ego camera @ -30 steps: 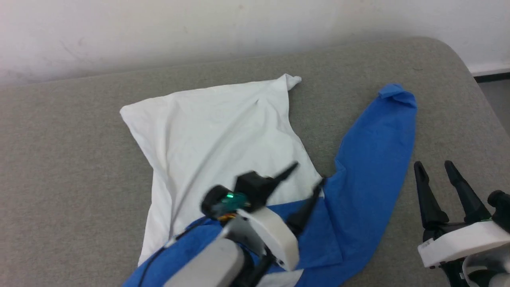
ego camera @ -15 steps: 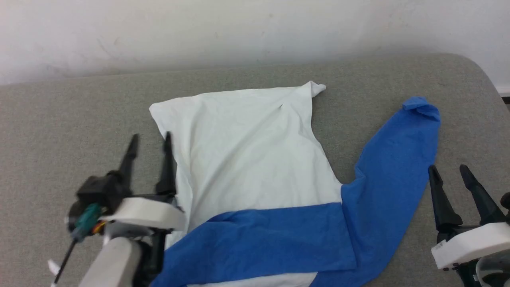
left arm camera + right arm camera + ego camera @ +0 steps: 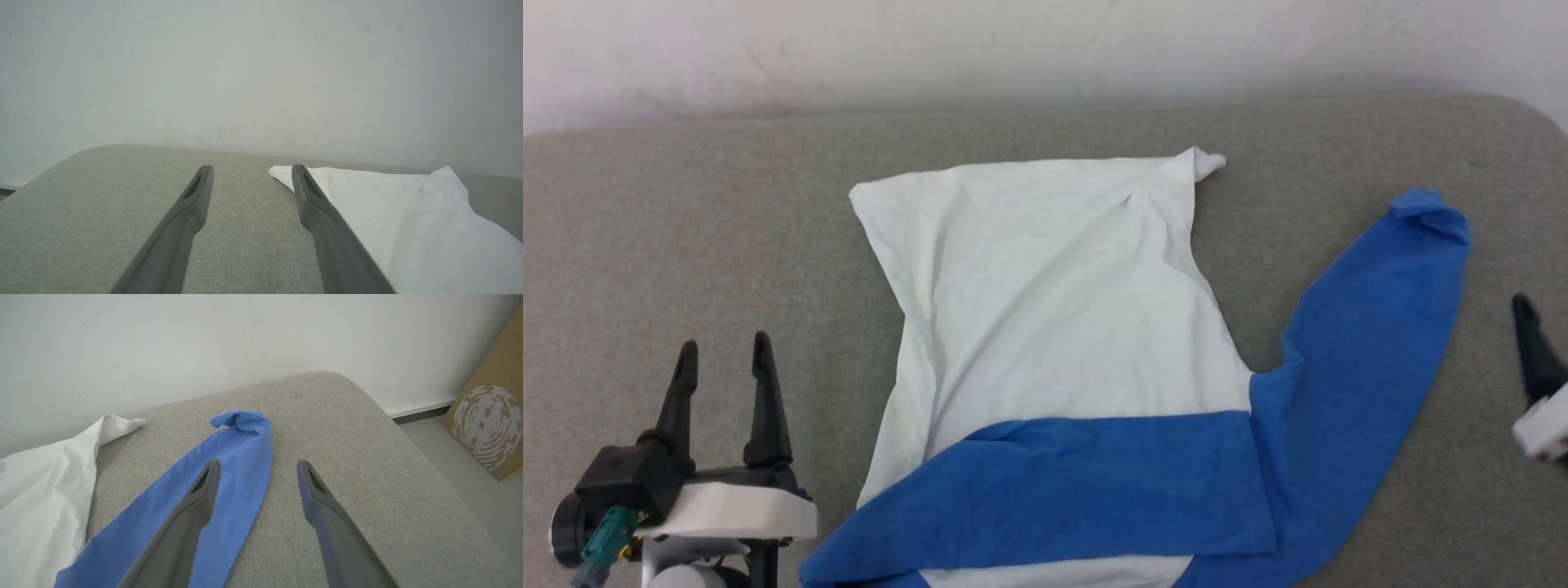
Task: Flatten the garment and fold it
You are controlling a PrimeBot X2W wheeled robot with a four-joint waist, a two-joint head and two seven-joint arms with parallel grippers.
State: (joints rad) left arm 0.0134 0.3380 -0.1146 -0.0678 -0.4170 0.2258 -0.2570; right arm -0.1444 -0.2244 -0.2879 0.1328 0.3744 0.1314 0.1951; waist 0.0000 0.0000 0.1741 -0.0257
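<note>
Bare workroom: grey fabric-covered table (image 3: pixel 686 204), scuffed white wall (image 3: pixel 1013 49), cardboard box (image 3: pixel 486 428).

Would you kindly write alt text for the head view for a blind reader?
The garment, a white shirt with blue sleeves, lies on a grey cushion, one sleeve folded across its lower part, the other stretched to the right. The open left claw sits lower left, off the fabric; the right claw shows partly at the right edge.
</note>
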